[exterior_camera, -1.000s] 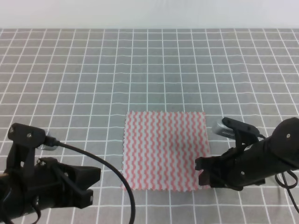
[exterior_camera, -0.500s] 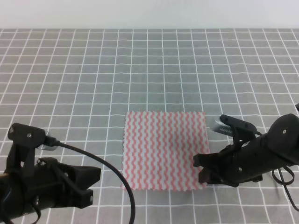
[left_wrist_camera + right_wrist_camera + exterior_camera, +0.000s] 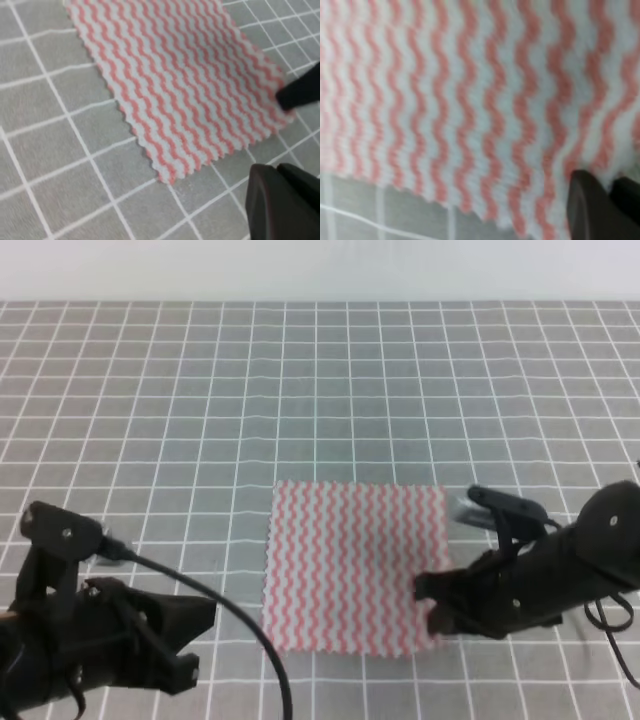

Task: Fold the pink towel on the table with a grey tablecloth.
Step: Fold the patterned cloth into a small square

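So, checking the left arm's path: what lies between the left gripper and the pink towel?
Only bare grey gridded tablecloth separates the left gripper from the pink towel, shown in the exterior high view.

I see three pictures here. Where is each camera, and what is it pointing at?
Exterior high: above the front, looking down at the grey gridded table, pink towel and both arms.
Left wrist: on the left arm, facing the towel's near corner; its dark pincer tip shows.
Right wrist: on the right arm, close over the stripes; pincer bottom right.
All share the towel.
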Motion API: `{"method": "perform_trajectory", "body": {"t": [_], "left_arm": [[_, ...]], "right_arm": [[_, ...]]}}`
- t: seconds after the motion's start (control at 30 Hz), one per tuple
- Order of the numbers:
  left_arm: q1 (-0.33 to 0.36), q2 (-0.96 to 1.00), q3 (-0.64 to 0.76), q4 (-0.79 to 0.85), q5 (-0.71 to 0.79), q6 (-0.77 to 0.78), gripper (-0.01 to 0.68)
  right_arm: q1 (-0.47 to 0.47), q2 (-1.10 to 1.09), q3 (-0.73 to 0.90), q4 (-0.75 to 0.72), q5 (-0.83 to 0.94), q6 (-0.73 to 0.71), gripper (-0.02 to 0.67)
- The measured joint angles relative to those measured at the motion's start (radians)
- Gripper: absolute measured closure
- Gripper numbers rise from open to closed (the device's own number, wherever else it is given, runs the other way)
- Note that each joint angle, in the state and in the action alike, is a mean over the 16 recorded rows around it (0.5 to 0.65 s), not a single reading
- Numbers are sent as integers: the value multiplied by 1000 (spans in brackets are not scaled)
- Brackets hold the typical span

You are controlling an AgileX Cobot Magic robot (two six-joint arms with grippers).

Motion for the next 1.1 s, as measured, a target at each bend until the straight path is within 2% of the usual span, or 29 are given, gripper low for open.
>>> {"method": "perform_trajectory", "body": {"t": [0.3, 0.63, 0.97, 1.1], "left_arm": [[0, 40, -6, -58, 23, 295, 673], [0, 199, -81, -159, 88, 619, 673], [-5, 336, -170, -173, 113, 773, 670], [-15, 365, -185, -174, 103, 814, 621]], "right_arm": [[0, -10, -67, 7, -31, -2, 664], [0, -1, -104, 13, -87, -3, 663], [0, 6, -108, 22, -134, -2, 662], [0, 6, -109, 24, -141, -2, 662]]}}
